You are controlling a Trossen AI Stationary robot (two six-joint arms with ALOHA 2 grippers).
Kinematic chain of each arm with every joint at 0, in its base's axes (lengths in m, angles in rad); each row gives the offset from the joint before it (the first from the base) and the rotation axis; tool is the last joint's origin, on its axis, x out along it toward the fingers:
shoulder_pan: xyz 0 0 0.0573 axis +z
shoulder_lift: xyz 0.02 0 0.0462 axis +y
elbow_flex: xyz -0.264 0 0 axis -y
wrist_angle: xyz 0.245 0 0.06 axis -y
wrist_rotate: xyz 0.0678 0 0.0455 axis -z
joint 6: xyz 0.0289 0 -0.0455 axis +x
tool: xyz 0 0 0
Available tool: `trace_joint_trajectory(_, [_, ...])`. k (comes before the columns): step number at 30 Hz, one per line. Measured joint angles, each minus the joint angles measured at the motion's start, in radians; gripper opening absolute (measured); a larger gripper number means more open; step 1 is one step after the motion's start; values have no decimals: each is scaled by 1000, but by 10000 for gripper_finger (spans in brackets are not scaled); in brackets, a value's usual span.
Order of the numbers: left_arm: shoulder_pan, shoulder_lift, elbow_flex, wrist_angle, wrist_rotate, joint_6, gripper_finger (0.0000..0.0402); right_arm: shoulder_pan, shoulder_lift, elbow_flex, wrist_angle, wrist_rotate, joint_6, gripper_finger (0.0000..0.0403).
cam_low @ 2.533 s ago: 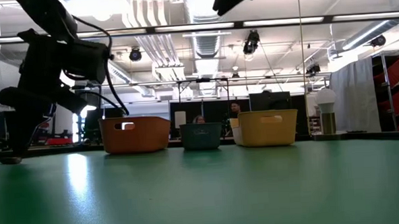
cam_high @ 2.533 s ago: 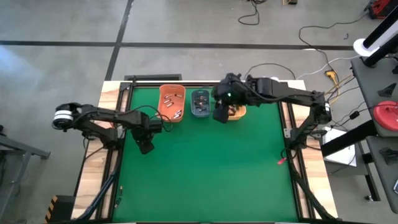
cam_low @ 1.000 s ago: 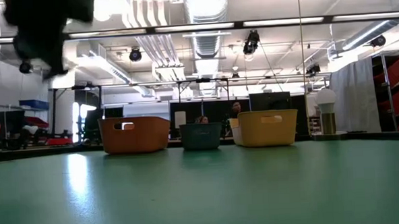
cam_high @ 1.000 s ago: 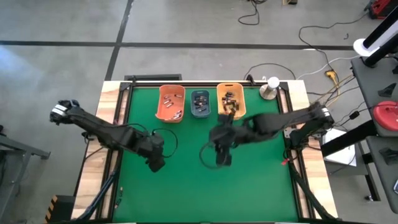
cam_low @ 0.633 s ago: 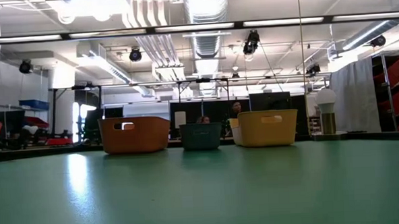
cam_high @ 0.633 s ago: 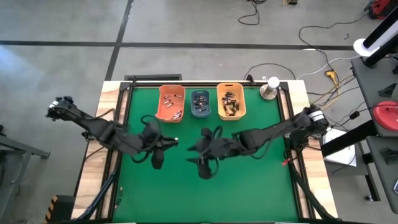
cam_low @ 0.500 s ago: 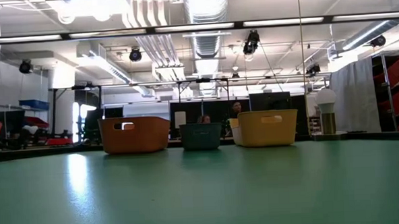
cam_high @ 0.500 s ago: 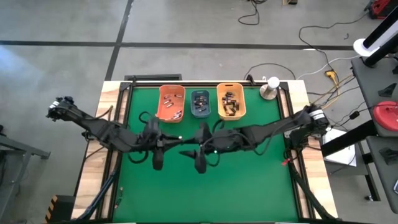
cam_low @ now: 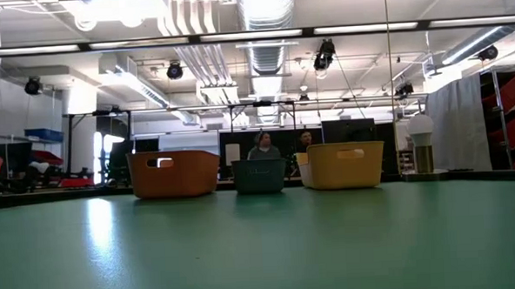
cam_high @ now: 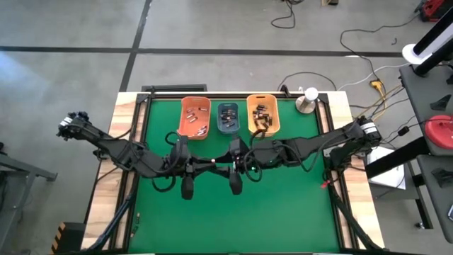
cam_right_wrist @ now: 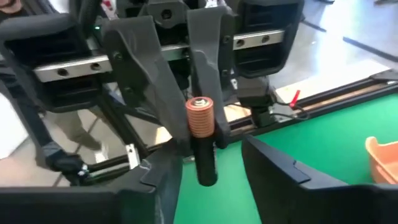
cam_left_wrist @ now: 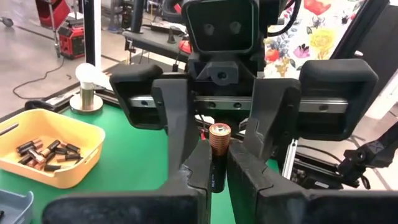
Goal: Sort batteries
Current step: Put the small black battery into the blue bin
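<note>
Seemingly near the end, with sorted batteries (cam_high: 260, 117) in the orange plastic bin (cam_high: 195, 98), blue-grey bin (cam_high: 227, 105) and yellow-orange bin (cam_high: 262, 96): one dark copper-capped battery (cam_left_wrist: 218, 138) left, clamped above mid-table in the left gripper (cam_left_wrist: 217, 165), between the wide-open, empty fingers of the right gripper (cam_right_wrist: 211, 158).

A large industrial workshop or robotics lab was shown. In the low view, exposed ducts (cam_low: 260, 9) and strip lights (cam_low: 366, 27) were seen across the top of the frame, with people (cam_low: 263, 145) seated at the middle behind the bins. In the high view, a grey concrete floor (cam_high: 71, 28) with cables (cam_high: 368, 35) at the upper right surrounded the green counter (cam_high: 283, 212).
</note>
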Motion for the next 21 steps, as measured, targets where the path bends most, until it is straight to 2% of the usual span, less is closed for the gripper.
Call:
trace_joint_trajectory(10, [3,2,41,-59,1,21,14,-4,-12,0,4,-50,-2,31])
trace_joint_trajectory(15, [14,2,46,-73,4,24,36,-5,-17,0,-8,-50,3,28])
trace_joint_trajectory(21, [33,-13,80,-176,3,61,91,-9,-19,1,-41,-49,7,28])
